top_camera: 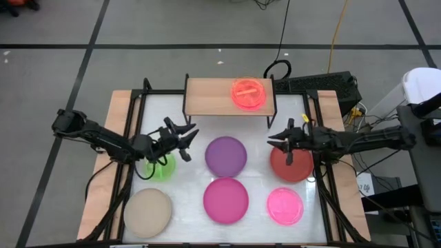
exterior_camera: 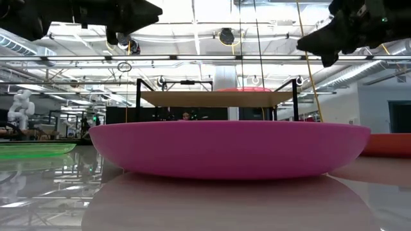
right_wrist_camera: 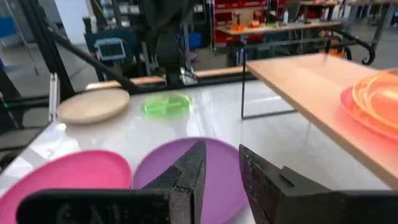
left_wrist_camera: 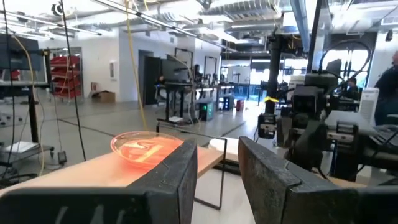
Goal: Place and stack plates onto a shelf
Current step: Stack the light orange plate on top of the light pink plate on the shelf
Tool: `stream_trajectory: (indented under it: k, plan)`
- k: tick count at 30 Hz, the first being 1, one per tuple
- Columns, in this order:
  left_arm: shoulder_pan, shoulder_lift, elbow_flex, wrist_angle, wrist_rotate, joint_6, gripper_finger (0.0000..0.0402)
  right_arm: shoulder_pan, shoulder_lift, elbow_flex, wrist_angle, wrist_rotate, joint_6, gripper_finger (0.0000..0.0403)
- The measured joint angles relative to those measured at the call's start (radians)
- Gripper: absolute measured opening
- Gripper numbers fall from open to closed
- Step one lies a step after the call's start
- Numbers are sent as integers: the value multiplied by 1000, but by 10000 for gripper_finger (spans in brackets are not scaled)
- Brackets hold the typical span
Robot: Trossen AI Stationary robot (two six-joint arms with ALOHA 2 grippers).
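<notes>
The light-wood shelf (top_camera: 210, 96) stands at the table's far edge. An orange plate on a translucent pink one (top_camera: 248, 93) lies on its right half. On the white table lie the green (top_camera: 160, 169), purple (top_camera: 226, 156), red (top_camera: 293, 165), beige (top_camera: 147, 212), magenta (top_camera: 226, 200) and pink (top_camera: 284, 206) plates. My left gripper (top_camera: 191, 135) hovers between the green and purple plates, open and empty, pointing toward the shelf (left_wrist_camera: 93, 168). My right gripper (top_camera: 274, 138) hovers at the red plate's far left rim, slightly open and empty, to the right of the purple plate (right_wrist_camera: 211, 168).
Black frame rails (top_camera: 134, 117) run along the table's left and right sides. Cables and a black box (top_camera: 331, 86) lie behind the shelf. Free table surface lies under and in front of the shelf (top_camera: 227, 127). The shelf's left half is bare.
</notes>
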Motion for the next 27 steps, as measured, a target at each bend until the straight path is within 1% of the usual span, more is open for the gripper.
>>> stream_trajectory:
  k: [3,5,7,8,9,12,14,16,19,23,27]
  plan:
    - [2,1,1,-5,0,3,122,0,36,-1,26,13,0,82]
    - [9,1,3,-4,0,1,122,-7,67,4,123,53,-1,82]
    - [17,1,3,-4,0,-11,122,-27,92,57,164,53,-31,82]
    - [21,1,3,-4,0,-22,122,-40,107,101,153,54,-64,82]
    - [24,1,3,-4,0,-35,122,-55,123,148,106,64,-97,82]
    - [25,1,3,-4,2,-57,122,-121,209,306,-83,166,-161,82]
    - [26,1,4,1,4,-57,122,-183,286,413,-188,180,-193,82]
    - [29,1,9,1,6,-59,122,-244,373,517,-266,164,-216,82]
    - [28,1,14,2,22,-63,122,-334,504,663,-339,109,-253,82]
    - [28,1,14,2,51,-81,122,-455,715,845,-452,43,-309,82]
    - [26,1,14,-4,52,-89,122,-554,903,1040,-642,34,-335,82]
